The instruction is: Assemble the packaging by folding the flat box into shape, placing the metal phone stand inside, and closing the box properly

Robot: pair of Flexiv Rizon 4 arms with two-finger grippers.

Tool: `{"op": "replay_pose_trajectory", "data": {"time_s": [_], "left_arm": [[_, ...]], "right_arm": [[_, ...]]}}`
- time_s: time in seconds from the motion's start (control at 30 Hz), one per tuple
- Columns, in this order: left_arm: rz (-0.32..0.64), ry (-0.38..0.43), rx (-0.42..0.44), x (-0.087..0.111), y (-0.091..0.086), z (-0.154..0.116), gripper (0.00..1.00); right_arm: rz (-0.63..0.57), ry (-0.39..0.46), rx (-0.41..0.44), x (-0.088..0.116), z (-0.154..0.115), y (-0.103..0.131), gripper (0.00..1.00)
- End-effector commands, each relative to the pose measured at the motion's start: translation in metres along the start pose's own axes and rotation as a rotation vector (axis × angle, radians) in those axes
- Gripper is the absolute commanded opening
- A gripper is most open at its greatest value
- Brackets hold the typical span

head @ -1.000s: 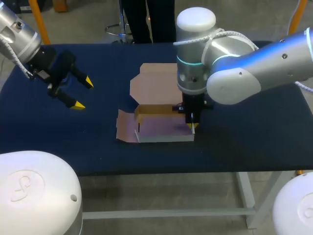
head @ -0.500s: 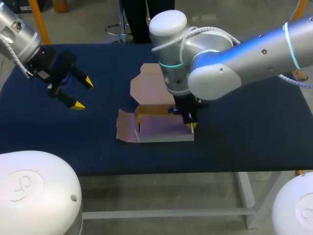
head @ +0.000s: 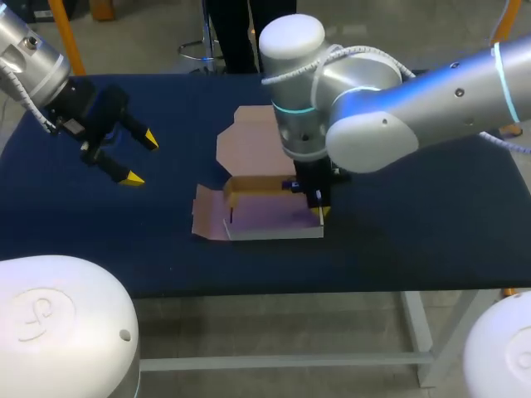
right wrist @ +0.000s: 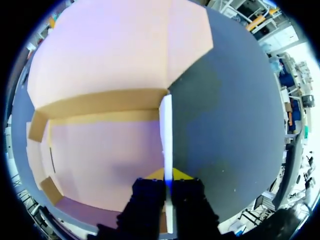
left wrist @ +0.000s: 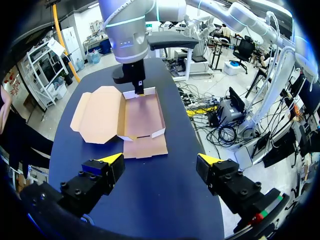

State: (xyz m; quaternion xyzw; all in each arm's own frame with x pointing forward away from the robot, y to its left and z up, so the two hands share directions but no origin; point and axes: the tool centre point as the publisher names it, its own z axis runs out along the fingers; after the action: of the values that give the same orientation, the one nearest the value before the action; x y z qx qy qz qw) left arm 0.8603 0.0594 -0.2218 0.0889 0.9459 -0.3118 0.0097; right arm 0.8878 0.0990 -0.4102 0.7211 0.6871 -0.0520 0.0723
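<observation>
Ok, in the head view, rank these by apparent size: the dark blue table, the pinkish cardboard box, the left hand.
1. Dark blue table, by far the largest.
2. Pinkish half-folded cardboard box.
3. Black left hand with yellow tips, clearly smaller than the box.

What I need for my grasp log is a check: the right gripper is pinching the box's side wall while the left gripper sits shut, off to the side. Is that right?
Not quite. The left gripper is open, not shut: the left wrist view shows its yellow tips set wide apart with nothing between them. The rest stands: the right gripper pinches the side wall of the box, and the left one sits off to the side.
</observation>
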Motion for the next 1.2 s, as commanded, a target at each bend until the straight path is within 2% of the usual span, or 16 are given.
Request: {"op": "replay_pose_trajectory", "data": {"time_s": [0.03,0.5,1.2], "left_arm": [[-0.001,0.002,-0.003,0.000,0.000,-0.001,1.00],[-0.001,0.002,-0.003,0.000,0.000,-0.001,1.00],[-0.001,0.002,-0.003,0.000,0.000,-0.001,1.00]], "right_arm": [[-0.005,0.078,-0.037,-0.006,0.002,-0.007,0.00],[-0.046,0.104,-0.039,0.005,0.002,-0.005,0.00],[-0.014,0.166,-0.042,0.002,0.006,-0.005,0.00]]}}
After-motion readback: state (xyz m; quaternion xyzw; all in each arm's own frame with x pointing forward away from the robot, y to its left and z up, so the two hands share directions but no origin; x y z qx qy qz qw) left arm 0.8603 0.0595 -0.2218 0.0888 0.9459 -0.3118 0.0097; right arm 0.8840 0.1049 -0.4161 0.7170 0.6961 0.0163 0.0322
